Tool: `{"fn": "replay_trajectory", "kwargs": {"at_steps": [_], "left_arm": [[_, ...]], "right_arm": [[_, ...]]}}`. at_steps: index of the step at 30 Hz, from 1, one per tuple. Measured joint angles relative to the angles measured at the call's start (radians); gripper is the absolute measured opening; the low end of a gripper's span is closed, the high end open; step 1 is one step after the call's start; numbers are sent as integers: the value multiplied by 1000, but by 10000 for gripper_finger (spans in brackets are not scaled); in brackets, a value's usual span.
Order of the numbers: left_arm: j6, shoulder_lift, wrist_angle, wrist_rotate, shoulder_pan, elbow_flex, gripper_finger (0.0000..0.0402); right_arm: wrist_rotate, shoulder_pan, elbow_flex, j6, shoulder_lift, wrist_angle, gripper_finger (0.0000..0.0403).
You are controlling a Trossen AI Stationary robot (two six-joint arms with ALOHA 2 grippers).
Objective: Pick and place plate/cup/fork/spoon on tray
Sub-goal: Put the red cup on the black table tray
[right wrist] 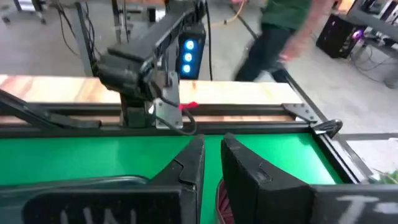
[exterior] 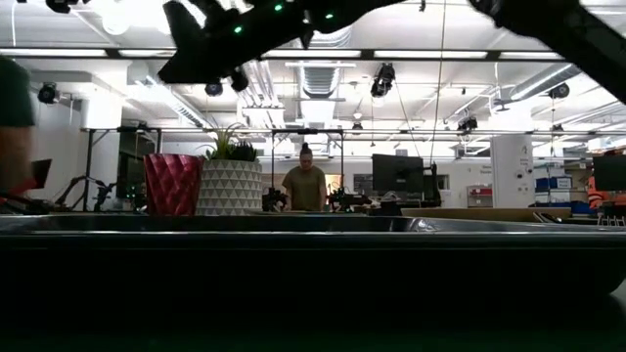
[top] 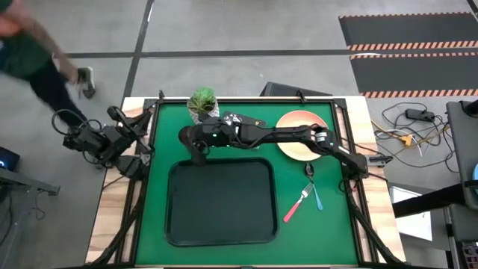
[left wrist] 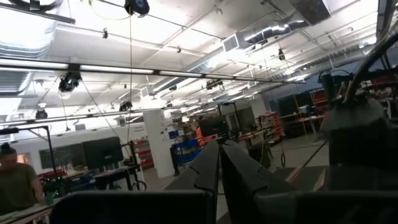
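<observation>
While left gripper (left wrist: 219, 163) sits parked, right gripper (top: 196, 143) hovers w/ cup (exterior: 172, 183) below.

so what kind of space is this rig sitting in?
Looks like a large open robotics lab or workshop. The low view shows exposed ceiling ducts and strip lights above benches with monitors, and a person standing at one. The high view shows a concrete floor with hazard-striped mats.

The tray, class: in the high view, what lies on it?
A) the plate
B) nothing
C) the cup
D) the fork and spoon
B: the tray shows only bare black surface; the plate, fork and spoon all lie on the green mat to its right.
</observation>
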Motion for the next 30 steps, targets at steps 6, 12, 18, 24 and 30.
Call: {"fn": "replay_trajectory", "kwargs": {"at_steps": [6, 12, 18, 24, 30], "left_arm": [[2, -5, -3, -3, 0, -3, 0], [6, -8, -2, -3, 0, -3, 0], [9, -9, -1, -3, 0, -3, 0], [28, -9, 1, -3, 0, -3, 0], [32, -10, 4, -3, 0, -2, 0]], "right_arm": [[-43, -23, 185, -25, 122, -203, 43], [-73, -56, 151, 23, 125, -220, 44], [-100, -71, 143, 7, 137, -223, 80], [-103, -70, 110, -59, 137, -205, 146], [-102, -72, 70, -100, 137, -164, 186]]}}
